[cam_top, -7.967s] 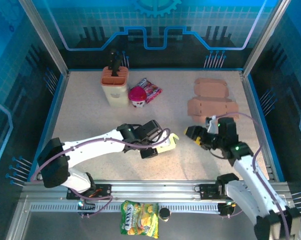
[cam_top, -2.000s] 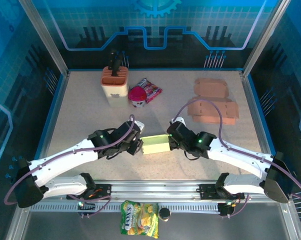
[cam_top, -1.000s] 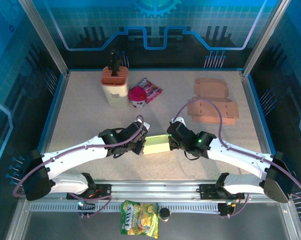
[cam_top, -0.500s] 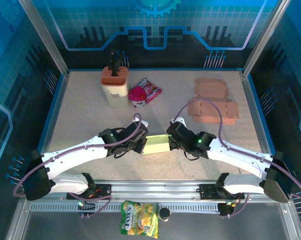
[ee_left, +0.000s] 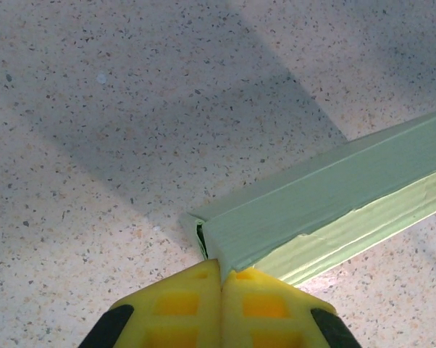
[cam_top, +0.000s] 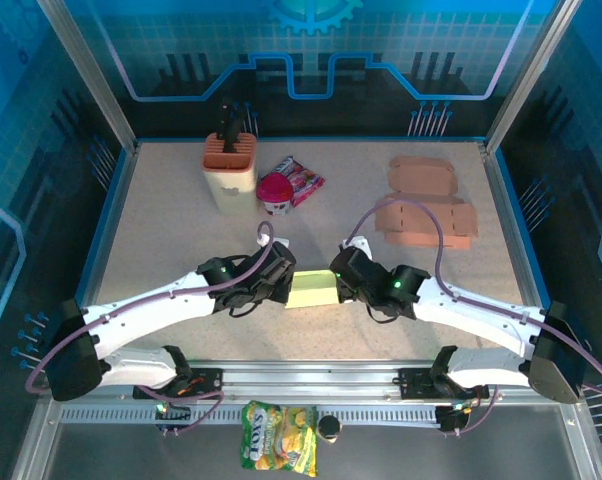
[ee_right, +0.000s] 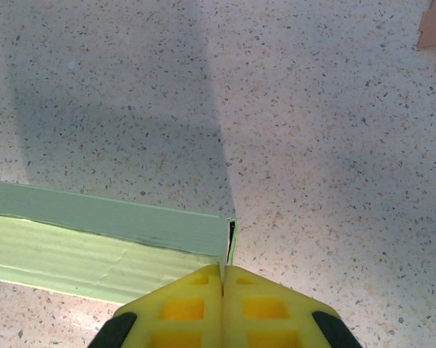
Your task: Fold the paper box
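The pale green paper box lies partly folded in the middle of the table, between my two grippers. My left gripper is at its left end, and in the left wrist view its yellow fingers are shut on the corner of the box. My right gripper is at the right end. In the right wrist view it is shut on the thin end wall of the box. A narrow dark gap shows at each end where the walls meet.
At the back left stand a beige holder with dark handles, a red-capped tub and a snack packet. Flat brown cardboard blanks lie at the back right. A yellow-green bag sits below the front rail.
My left gripper has shut on the corner at the box's left end. The right gripper has shut on the right end, and the box has shifted slightly.
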Robot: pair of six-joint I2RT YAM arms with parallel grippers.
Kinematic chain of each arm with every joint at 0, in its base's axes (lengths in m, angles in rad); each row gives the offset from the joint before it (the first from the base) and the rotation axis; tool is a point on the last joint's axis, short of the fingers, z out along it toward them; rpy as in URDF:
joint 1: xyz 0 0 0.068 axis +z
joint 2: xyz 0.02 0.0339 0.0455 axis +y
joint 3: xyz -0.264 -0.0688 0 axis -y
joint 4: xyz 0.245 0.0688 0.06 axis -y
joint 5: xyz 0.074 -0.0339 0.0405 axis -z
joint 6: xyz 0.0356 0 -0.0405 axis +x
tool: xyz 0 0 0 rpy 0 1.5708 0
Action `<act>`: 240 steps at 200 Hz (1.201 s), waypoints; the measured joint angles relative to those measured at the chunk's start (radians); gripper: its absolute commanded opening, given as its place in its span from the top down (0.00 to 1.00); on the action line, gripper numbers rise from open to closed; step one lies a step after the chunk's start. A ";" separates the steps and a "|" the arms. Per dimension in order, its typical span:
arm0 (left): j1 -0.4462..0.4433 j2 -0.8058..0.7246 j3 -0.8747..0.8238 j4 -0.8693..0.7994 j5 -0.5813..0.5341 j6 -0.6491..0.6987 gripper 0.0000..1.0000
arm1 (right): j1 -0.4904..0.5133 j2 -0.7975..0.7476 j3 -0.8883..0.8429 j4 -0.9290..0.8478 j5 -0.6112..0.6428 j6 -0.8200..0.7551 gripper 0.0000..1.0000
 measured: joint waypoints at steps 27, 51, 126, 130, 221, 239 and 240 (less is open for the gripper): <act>0.000 0.000 0.000 0.014 0.000 -0.027 1.00 | 0.002 0.002 0.001 -0.006 0.009 0.002 1.00; 0.000 0.003 0.000 0.022 0.000 -0.051 1.00 | 0.004 0.002 0.001 -0.010 0.013 0.003 1.00; -0.006 0.015 -0.066 0.136 -0.030 -0.076 1.00 | 0.004 0.006 0.001 -0.011 0.032 0.010 1.00; -0.006 0.013 -0.073 0.148 -0.034 -0.077 1.00 | 0.005 0.006 0.000 -0.011 0.033 0.010 1.00; -0.117 -0.029 -0.159 0.237 -0.171 -0.105 1.00 | 0.033 0.003 -0.017 -0.018 0.068 0.036 0.97; -0.149 -0.029 -0.163 0.234 -0.217 -0.105 1.00 | 0.045 -0.011 -0.026 -0.022 0.069 0.051 0.89; -0.151 -0.029 -0.163 0.233 -0.219 -0.105 1.00 | 0.045 -0.012 -0.027 -0.023 0.069 0.051 0.88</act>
